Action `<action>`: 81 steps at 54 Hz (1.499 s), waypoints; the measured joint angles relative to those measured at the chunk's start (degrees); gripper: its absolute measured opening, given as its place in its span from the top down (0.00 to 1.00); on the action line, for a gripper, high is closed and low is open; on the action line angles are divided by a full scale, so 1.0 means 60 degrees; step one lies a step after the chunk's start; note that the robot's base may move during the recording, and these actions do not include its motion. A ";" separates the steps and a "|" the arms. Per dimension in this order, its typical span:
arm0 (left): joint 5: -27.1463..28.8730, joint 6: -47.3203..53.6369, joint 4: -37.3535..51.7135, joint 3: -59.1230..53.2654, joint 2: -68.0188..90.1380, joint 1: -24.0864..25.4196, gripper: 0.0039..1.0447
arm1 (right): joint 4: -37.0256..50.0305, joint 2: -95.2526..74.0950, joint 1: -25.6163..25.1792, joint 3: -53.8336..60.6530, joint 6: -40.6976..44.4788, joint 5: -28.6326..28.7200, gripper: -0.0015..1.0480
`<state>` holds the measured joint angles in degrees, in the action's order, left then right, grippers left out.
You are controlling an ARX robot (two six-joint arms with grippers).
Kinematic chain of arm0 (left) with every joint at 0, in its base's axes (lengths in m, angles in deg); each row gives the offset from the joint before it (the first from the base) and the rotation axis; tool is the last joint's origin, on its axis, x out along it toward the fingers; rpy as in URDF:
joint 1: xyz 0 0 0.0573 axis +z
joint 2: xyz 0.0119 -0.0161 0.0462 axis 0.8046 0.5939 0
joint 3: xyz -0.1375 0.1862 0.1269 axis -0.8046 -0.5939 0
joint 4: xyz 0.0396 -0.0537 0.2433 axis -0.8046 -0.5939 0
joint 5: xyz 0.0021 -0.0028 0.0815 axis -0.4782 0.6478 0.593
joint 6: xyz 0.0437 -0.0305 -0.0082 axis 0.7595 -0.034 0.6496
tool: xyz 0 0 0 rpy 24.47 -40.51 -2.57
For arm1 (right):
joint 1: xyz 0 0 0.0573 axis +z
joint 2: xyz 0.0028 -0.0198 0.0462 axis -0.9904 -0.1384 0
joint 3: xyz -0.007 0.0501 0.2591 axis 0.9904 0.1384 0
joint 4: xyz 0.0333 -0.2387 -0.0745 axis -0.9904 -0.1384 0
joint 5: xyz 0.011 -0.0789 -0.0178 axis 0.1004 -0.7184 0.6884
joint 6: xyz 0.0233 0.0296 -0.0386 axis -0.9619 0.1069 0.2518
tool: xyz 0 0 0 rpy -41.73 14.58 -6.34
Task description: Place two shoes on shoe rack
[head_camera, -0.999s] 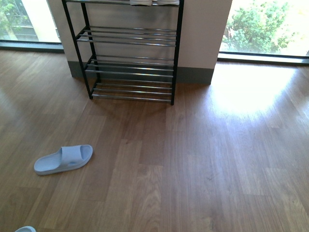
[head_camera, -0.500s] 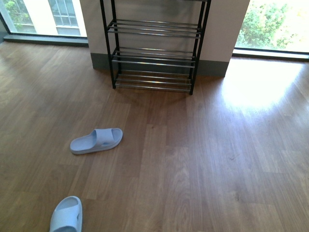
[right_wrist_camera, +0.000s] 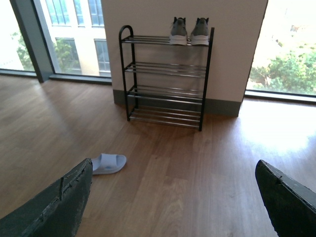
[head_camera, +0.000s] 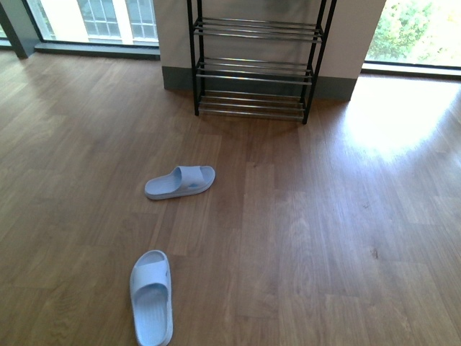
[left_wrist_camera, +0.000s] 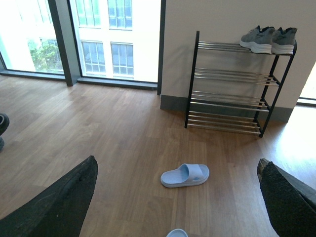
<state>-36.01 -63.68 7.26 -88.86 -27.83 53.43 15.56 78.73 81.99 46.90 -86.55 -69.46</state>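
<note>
Both tools are open, their 2 dark fingers spread wide with nothing between them: the left tool [left_wrist_camera: 176, 163] and the right tool [right_wrist_camera: 174, 164] each hang above the wooden floor [head_camera: 324, 238] and face the shoe rack [head_camera: 252, 72]. The rack stands against a pale wall [right_wrist_camera: 232, 44] between 2 windows, its black frame carrying 4 tiers of thin chrome bars. 2 grey sneakers [left_wrist_camera: 269, 38] with white soles sit side by side on the top tier, at the right end. 2 pale blue sandals lie on the floor, well apart from the rack and from each other. The farther sandal [head_camera: 180, 182] lies crosswise in front of the rack's left end, toe toward the right. The nearer sandal [head_camera: 151, 297] lies lengthwise on the robot's left, toe pointing away from the robot, sole down and strap up.
</note>
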 joint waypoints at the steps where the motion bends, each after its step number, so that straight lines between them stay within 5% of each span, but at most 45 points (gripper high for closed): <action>1: 0.0000 0.0004 0.0000 0.0000 0.0000 0.0000 0.09 | -0.0004 0.0000 0.0004 0.0000 0.0000 -0.0007 0.09; 81: -0.0036 0.0004 0.0000 0.0000 0.0000 0.0000 0.09 | -0.0004 0.0011 0.0000 0.0000 0.0000 -0.0040 0.09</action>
<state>-36.23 -63.66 7.26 -88.86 -27.83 53.43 15.54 78.79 81.99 46.90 -86.55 -69.70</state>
